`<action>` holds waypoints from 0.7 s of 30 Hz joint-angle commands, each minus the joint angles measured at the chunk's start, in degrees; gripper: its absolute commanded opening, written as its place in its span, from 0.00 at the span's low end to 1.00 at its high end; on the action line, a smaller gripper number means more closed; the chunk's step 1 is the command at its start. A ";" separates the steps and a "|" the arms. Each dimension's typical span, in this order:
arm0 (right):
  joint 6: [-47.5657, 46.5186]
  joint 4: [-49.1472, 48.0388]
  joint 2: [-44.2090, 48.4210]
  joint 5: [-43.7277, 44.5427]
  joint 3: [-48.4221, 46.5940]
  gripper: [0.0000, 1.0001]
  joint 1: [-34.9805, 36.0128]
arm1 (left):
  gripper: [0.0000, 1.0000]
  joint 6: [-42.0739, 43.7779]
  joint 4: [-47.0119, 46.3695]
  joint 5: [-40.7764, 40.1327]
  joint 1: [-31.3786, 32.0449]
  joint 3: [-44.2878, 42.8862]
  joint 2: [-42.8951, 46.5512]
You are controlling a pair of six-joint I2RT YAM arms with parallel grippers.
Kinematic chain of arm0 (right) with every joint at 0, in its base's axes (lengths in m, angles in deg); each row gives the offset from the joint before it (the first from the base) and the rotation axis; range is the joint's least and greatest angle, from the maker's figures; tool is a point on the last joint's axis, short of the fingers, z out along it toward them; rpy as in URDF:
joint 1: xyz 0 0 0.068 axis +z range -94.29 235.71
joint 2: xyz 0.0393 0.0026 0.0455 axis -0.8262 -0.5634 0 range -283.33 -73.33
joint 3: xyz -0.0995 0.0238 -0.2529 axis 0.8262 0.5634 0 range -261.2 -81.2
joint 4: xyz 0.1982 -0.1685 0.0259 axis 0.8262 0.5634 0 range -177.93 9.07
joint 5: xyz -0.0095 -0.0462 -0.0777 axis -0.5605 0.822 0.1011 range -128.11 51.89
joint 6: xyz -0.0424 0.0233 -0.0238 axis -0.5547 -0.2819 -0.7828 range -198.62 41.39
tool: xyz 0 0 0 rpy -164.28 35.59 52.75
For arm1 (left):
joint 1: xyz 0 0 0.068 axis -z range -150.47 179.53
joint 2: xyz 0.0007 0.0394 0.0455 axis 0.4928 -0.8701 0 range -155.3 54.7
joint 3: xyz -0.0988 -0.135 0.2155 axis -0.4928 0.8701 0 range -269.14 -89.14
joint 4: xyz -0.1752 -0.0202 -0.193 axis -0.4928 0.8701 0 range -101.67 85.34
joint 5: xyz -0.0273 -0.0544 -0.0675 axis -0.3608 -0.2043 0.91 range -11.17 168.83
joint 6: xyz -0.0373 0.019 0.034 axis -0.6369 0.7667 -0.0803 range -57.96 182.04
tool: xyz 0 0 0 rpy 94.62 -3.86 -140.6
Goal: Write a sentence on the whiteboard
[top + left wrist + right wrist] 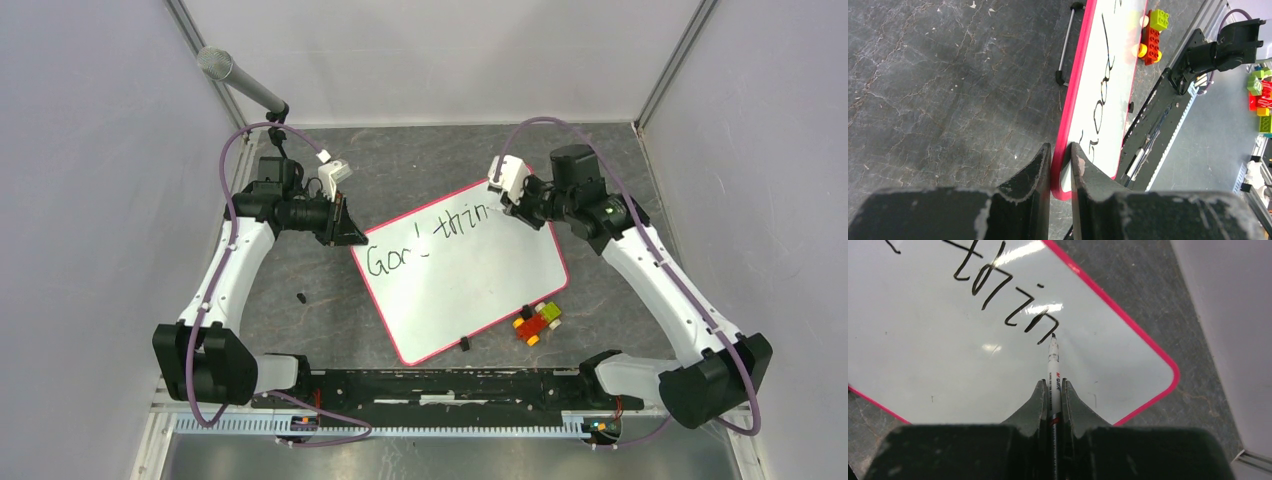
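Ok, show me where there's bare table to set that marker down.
Widest free patch: the table behind the whiteboard, between the left gripper and right gripper. Left of the board is open too, save a small black piece. Crowded: the board's near-right corner, by the toy bricks.

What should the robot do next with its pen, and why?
Probably slide the thin white marker onward to draw a g: its tip hovers just over the pink-rimmed whiteboard just after black handwritten "thin", and the left tool clamps the rim.
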 commanded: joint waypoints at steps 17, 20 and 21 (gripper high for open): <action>-0.32 -3.53 -2.02 3.25 -2.37 0.00 -1.32 | 0.02 1.26 -1.41 -2.95 0.17 0.67 0.92; -0.23 -4.21 -2.10 3.76 -2.28 0.00 -1.32 | 0.02 1.22 -1.41 -2.87 0.28 0.67 0.79; -0.15 -4.44 -2.24 3.93 -2.37 0.00 -1.31 | 0.02 1.27 -1.37 -2.87 0.27 0.67 0.83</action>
